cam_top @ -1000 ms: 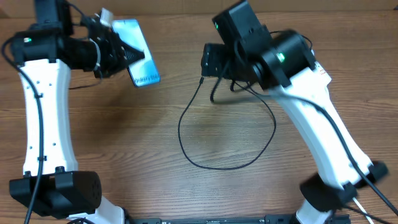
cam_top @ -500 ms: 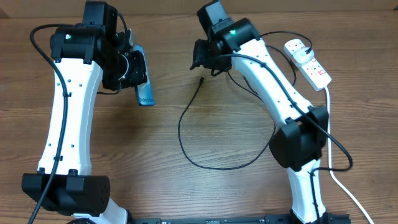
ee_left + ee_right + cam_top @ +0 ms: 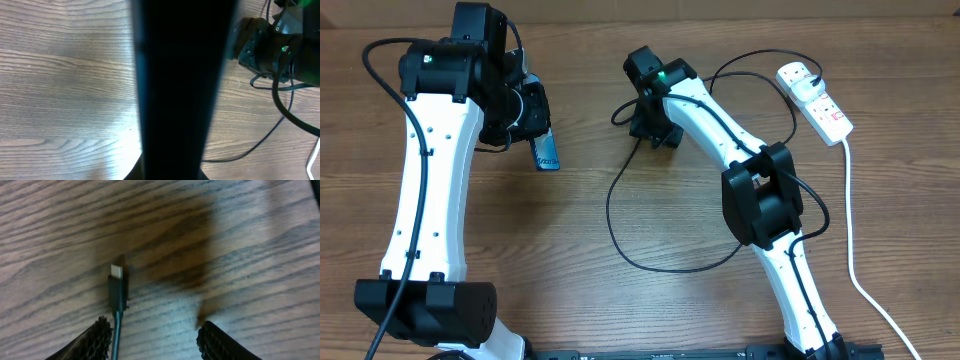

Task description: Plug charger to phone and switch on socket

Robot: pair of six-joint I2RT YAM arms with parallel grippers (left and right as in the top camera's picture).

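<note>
My left gripper [image 3: 534, 122] is shut on the phone [image 3: 546, 152] and holds it off the table, turned nearly edge-on with its lower end pointing down. In the left wrist view the phone's dark back [image 3: 182, 85] fills the middle and hides the fingers. The charger [image 3: 610, 205] is a thin black cable looping across the table's middle. Its connector tip [image 3: 116, 287] lies flat on the wood. My right gripper [image 3: 156, 341] is open just above the table. The cable runs between its fingers [image 3: 97, 341], close to the left one. The right gripper [image 3: 652, 128] sits over the tip in the overhead view.
The socket [image 3: 823, 105], a white power strip with red switches, lies at the far right with a plug [image 3: 798, 76] in it. Its thick white cord [image 3: 850, 230] trails toward the table's front right. My right arm's elbow [image 3: 762, 195] hangs over the cable loop.
My right gripper has come down over the connector tip and its jaws have narrowed. The left gripper has turned the phone more edge-on and lowered it a little.
</note>
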